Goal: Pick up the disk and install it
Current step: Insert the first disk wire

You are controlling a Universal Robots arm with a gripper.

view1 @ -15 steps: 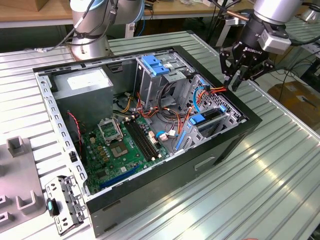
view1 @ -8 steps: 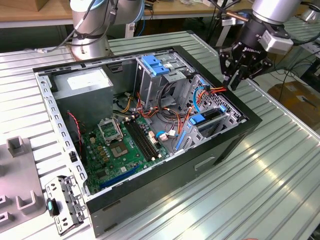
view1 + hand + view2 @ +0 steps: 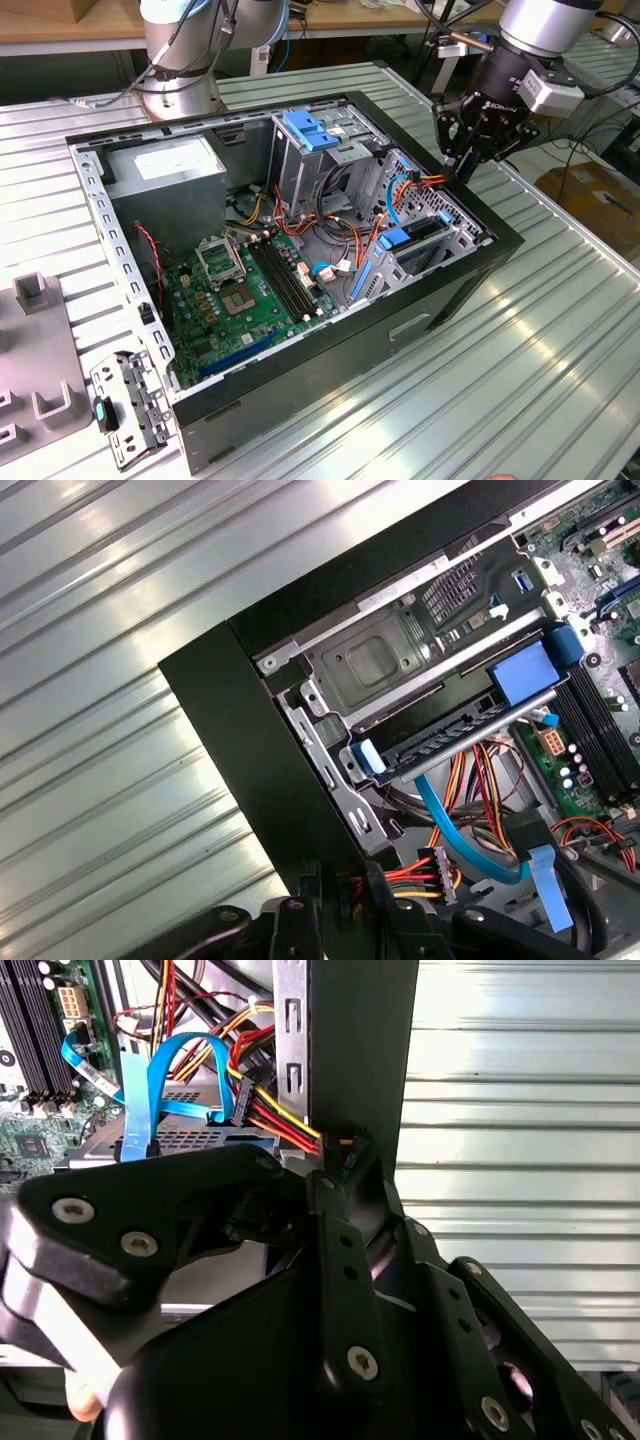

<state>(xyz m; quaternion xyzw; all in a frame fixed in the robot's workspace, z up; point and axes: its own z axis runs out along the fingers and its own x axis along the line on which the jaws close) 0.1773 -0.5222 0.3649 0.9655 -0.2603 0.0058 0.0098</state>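
A ribbed metal table (image 3: 560, 330) (bright with glare) stands before a wooden workbench (image 3: 370, 20).

Disk (image 3: 420, 232) lay in its bay in the exterior view, its body mostly hidden by the metal cage (image 3: 462, 228). Tool (image 3: 340, 1158) housing blocked much of the case (image 3: 360, 1050) interior in the second wrist view. Arm (image 3: 535, 25) was cut off at the exterior view's upper edge.

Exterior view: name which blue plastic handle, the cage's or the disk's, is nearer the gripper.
The disk's blue handle, in the low bay close by the gripper; the blue latch tops the tall cage farther toward the exterior view's left.
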